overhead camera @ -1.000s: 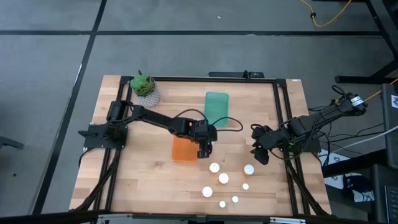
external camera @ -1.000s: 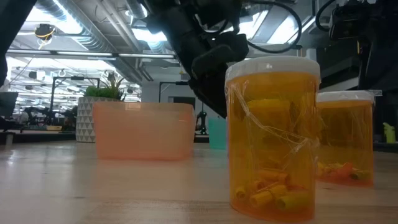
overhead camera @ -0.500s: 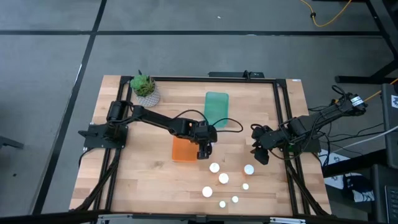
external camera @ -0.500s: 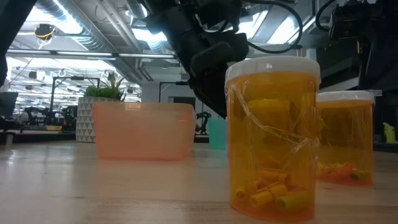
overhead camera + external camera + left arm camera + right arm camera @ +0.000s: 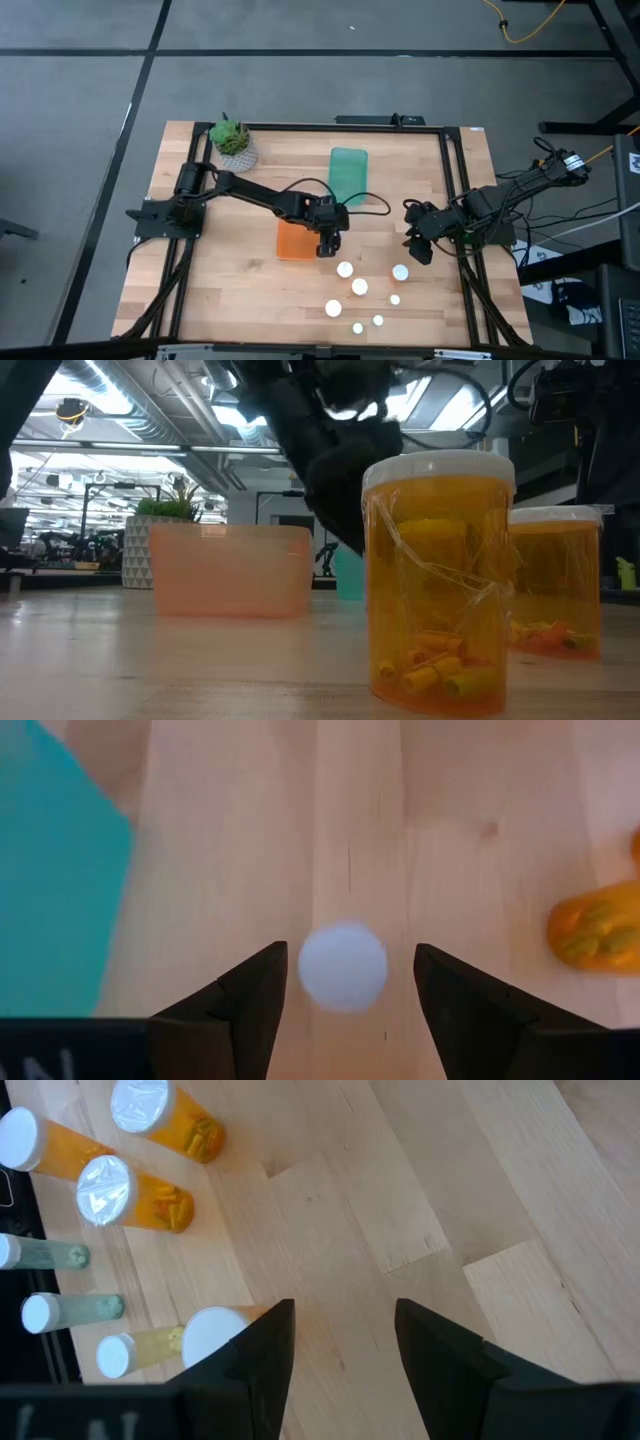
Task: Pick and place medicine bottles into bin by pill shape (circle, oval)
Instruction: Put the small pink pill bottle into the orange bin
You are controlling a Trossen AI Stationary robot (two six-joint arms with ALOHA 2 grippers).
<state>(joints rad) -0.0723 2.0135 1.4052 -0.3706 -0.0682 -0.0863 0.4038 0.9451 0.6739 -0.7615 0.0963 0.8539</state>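
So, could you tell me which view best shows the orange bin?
The low view: the orange bin shows side-on, whole. From the high view the left gripper covers part; neither wrist view shows it.

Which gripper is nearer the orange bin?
Left. The left gripper hangs open at the orange bin's right edge. The right gripper sits well off to that side, near the table's right rail.

Even, bright overhead light falls on the pale wooden plank counter (image 5: 230, 290), and shadows under the dark arms are short and soft. In the low view, ceiling strip lights (image 5: 110, 400) glare white, and the near transparent amber plastic bottle with a white cap (image 5: 438, 580) carries bright reflections. The left wrist view is blurred; its round white bottle cap (image 5: 343, 967) has fuzzy edges.
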